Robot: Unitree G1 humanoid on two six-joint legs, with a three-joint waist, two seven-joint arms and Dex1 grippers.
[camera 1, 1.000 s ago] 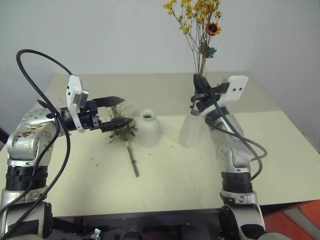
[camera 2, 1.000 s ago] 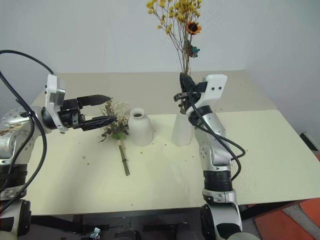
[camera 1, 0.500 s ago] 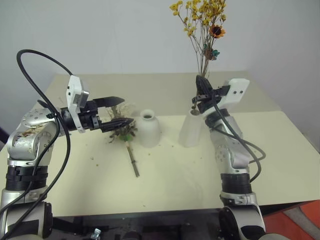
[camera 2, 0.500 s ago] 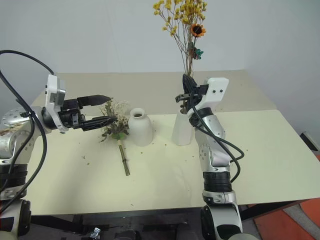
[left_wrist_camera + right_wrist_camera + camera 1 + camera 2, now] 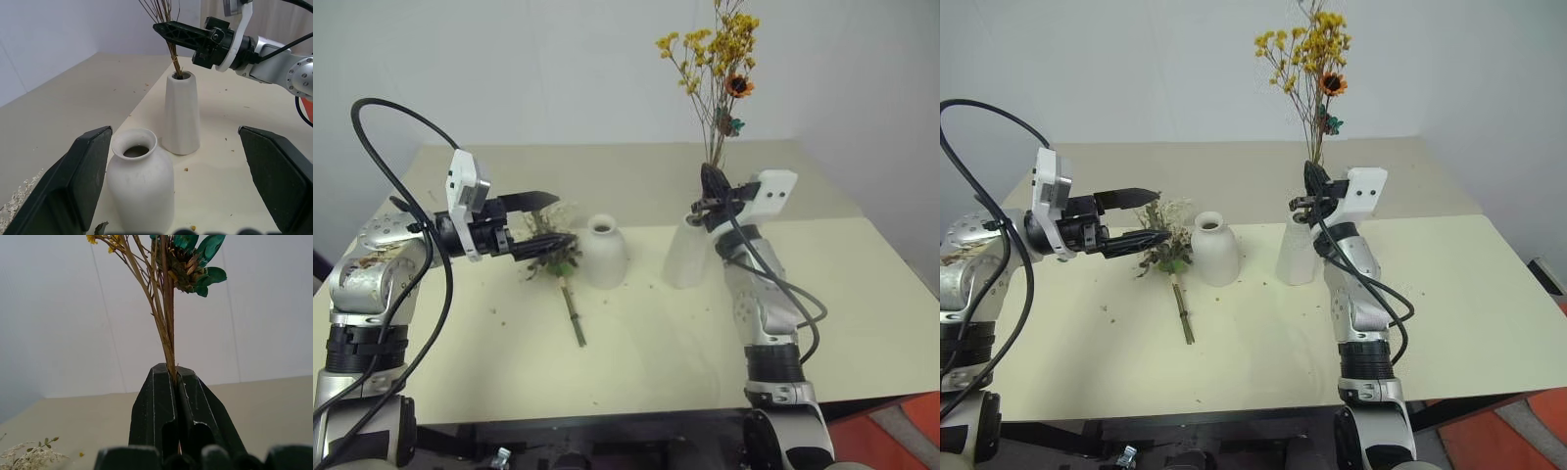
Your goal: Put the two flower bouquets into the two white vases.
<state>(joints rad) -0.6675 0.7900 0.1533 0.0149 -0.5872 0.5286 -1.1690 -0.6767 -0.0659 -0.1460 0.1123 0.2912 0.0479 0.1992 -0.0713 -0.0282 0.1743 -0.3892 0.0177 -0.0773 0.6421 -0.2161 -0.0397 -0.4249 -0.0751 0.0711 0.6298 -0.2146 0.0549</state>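
The right gripper [image 5: 709, 182] is clamped on the thin stems of the yellow bunch [image 5: 717, 54], its two black fingers [image 5: 166, 406] pressed tight together around them. It sits just above the mouth of the tall vase [image 5: 686, 252], and the left wrist view shows the stem ends already inside that mouth. The blossoms rise well above the tall vase, with one orange flower and a teal bit among the yellow.

The left gripper [image 5: 543, 217] hangs wide open, holding nothing, well to the left of the tall vase and pointing level toward it. Its fingertips are over the head of the pale bunch [image 5: 551, 253], which lies flat on the table [image 5: 636, 343] with its stem running toward the near edge; whether they touch the bunch cannot be told.

The round vase [image 5: 603, 251] stands upright and empty between the pale bunch and the tall vase, just beside the bunch's head and a little apart from the tall vase. Small crumbs of dried plant are scattered on the table around both.
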